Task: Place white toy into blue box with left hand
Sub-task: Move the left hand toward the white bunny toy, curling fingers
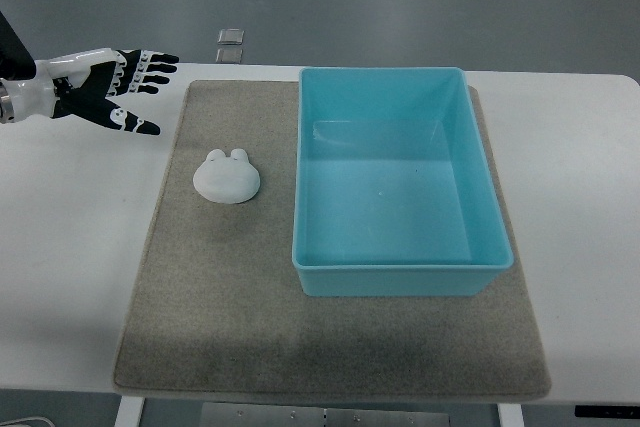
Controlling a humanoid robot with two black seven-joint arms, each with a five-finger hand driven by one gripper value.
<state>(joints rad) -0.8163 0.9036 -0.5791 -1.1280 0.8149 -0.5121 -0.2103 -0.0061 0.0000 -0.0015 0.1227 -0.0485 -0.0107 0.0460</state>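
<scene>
From the top view, the left hand point(118, 90) hangs above the white table point(70, 247) with its fingers spread and straight, holding nothing, the thumb pointing down toward the mat. The white toy point(227, 176), a rounded figure with two small ears, lies on the grey mat point(330, 347) below and to the right of that hand, near it but apart, and nothing touches it. Farther right of the hand, beyond the toy, stands the blue box point(400, 267), a rectangular turquoise bin with nothing inside; the toy sits just beside its left wall without touching. This looks like the reach, before any grasp: the next move calls for the hand to travel down and right until the palm is over the toy, close the fingers around its low rounded body, then lift it high enough to clear the bin's rim. The toy's smooth dome may slip from a shallow grip. The mat looks felt-like and flat, covering the middle of the table. Beyond the table's far edge is a grey floor with two small square plates point(230, 44). The right arm does not show.
</scene>
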